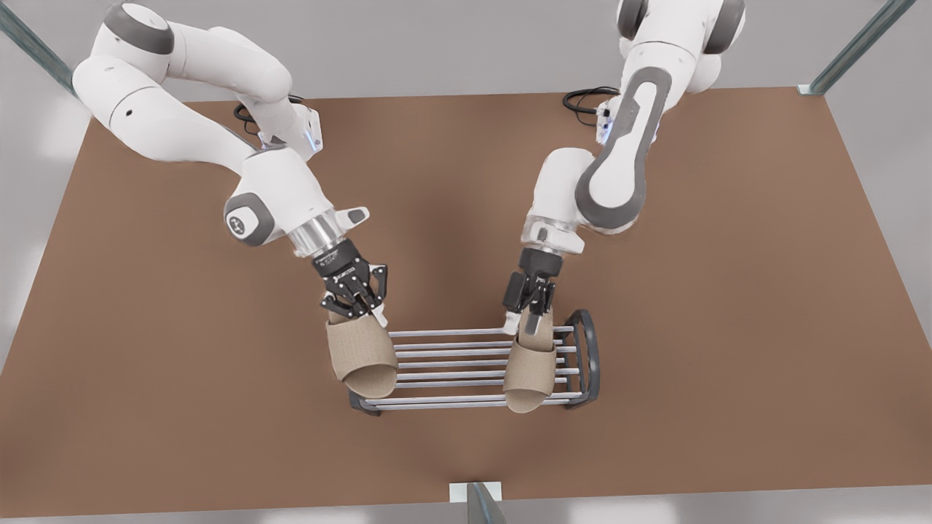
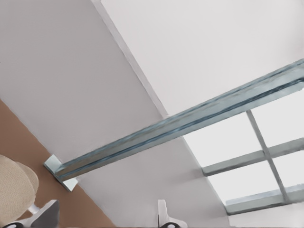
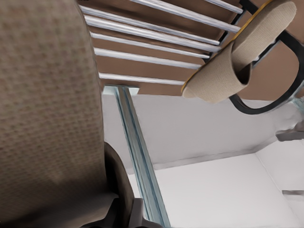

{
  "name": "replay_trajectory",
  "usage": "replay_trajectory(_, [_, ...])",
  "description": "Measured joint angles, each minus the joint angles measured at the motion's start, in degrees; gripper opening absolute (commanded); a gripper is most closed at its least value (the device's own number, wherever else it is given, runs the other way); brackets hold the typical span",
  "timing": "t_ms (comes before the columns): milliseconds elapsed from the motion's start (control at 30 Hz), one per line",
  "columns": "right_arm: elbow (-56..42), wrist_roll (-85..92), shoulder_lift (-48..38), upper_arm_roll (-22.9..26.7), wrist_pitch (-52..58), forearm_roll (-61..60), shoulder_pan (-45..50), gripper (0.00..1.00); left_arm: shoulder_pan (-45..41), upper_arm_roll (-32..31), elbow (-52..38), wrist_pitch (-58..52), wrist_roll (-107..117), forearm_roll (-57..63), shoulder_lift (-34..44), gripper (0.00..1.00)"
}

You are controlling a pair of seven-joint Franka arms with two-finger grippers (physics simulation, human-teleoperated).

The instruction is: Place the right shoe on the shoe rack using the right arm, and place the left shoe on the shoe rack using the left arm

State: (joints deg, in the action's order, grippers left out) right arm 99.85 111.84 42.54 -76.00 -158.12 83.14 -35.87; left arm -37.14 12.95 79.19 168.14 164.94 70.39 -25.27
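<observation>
**Both shoes at the rack: one gripped, one lying free**

White lettering is printed on the black body of the right claw [image 1: 357,304], but it is too small to be read. No other writing is seen.

The right claw is found at the front view's left. It is clamped on the heel end of the right shoe [image 1: 362,354], a tan open-toed slipper. The shoe hangs just below the claw with its toe pointed toward the camera, and it covers the end of the rack [image 1: 451,364] on the front view's left. Whether it touches the bars cannot be told. In the right wrist view its woven sole [image 3: 47,118] is seen close up, with a dark finger [image 3: 118,190] pressed against it.

The left claw [image 1: 530,309] is held at the front view's right, just above the heel of the left shoe [image 1: 529,371]. In the left wrist view its fingers [image 2: 45,214] are spread wide with nothing between them, and the shoe [image 2: 14,185] is seen outside one finger. That shoe lies tilted across the pale bars near the arched end frame, its toe overhanging the front bar.

The rack stands on the brown desk [image 1: 728,291], between the two arms.
</observation>
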Motion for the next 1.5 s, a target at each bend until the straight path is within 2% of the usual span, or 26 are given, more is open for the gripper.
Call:
replay_trajectory(33, [-2.49, -0.69, -0.06, 3.34, 0.86, -1.41, 4.61, 0.21, 6.38, -2.72, -10.73, -10.72, -2.82, -20.05, -0.33, 1.0])
replay_trajectory(67, [-4.34, -1.55, -0.09, 6.57, 1.6, -2.49, 8.79, 0.21, 13.33, -4.07, -17.67, -21.26, -6.65, -36.6, 1.08, 1.0])
replay_trajectory(133, [-8.4, -3.53, -0.09, 13.43, 2.86, -3.95, 16.91, 0.21, 24.5, -4.9, -24.61, -40.8, -17.01, -59.02, 4.48, 1.0])
replay_trajectory(233, [-12.61, -6.69, 0.07, 21.77, 4.13, -5.2, 26.2, 0.21, 30.17, -5.37, -23.37, -63.68, -37.76, -70.99, 6.03, 1.0])
replay_trajectory(333, [-13.31, -10.29, 0.31, 26.59, 5.09, -5.75, 31.41, 0.21, 30.59, -10.27, -7.03, -75.61, -58.66, -71.39, 12.74, 1.0])
replay_trajectory(433, [-13.39, -13.48, 0.46, 29.74, 5.75, -5.93, 34.43, 0.21, 29.8, -12.01, 4.15, -77.56, -76.78, -70.81, 15.06, 1.0])
replay_trajectory(600, [-15.0, -18.23, 1.55, 36.06, 6.2, -5.81, 40.24, 0.22, 30.59, -11.97, 7.73, -77.88, -104.08, -69.46, 13.99, 1.0])
replay_trajectory(633, [-15.17, -19.12, 1.73, 37.04, 6.21, -5.75, 41.22, 0.41, 30.68, -11.93, 7.79, -77.94, -108.79, -69.26, 13.89, 1.0])
replay_trajectory(700, [-15.31, -20.71, 2.12, 38.32, 6.09, -5.67, 42.46, 0.61, 30.76, -11.9, 7.78, -78.03, -117.46, -68.98, 13.81, 1.0])
replay_trajectory(733, [-15.34, -21.43, 2.41, 38.59, 5.97, -5.71, 42.8, 0.79, 30.76, -11.9, 7.77, -78.07, -121.45, -68.88, 13.79, 1.0])
replay_trajectory(800, [-15.36, -22.79, 2.77, 38.87, 5.68, -5.89, 43.17, 0.89, 30.71, -11.9, 7.76, -78.13, -128.8, -68.75, 13.78, 1.0])
replay_trajectory(933, [-15.36, -25.18, 2.72, 39.03, 5.61, -7.82, 43.9, 0.93, 30.63, -11.9, 7.76, -78.2, -141.24, -68.64, 13.8, 1.0])
replay_trajectory(1133, [-13.97, -27.91, 1.89, 38.92, 5.92, -10.31, 43.65, 0.93, 30.64, -11.9, 7.68, -78.25, -155.33, -68.6, 13.86, 1.0])
replay_trajectory(1267, [-11.79, -29.3, -3.63, 38.32, 6.05, -14.96, 43.54, 1.0, 30.64, -11.9, 7.67, -78.27, -162.42, -68.59, 13.87, 1.0])
replay_trajectory(1367, [-10.82, -30.15, -15.22, 38.57, 6.76, -29.38, 42.55, 1.0, 30.65, -11.92, 7.67, -78.25, -166.79, -68.59, 13.88, 1.0])
replay_trajectory(1467, [-18.71, -32.78, -25.16, 36.06, 18.19, -49.04, 43.05, 1.0, 30.58, -11.97, 7.67, -78.27, -170.49, -68.58, 14.0, 1.0])
replay_trajectory(1500, [-21.4, -34.29, -27.19, 40.79, 23.78, -57.24, 42.96, 1.0, 30.55, -11.98, 7.67, -78.27, -171.59, -68.58, 14.05, 1.0])
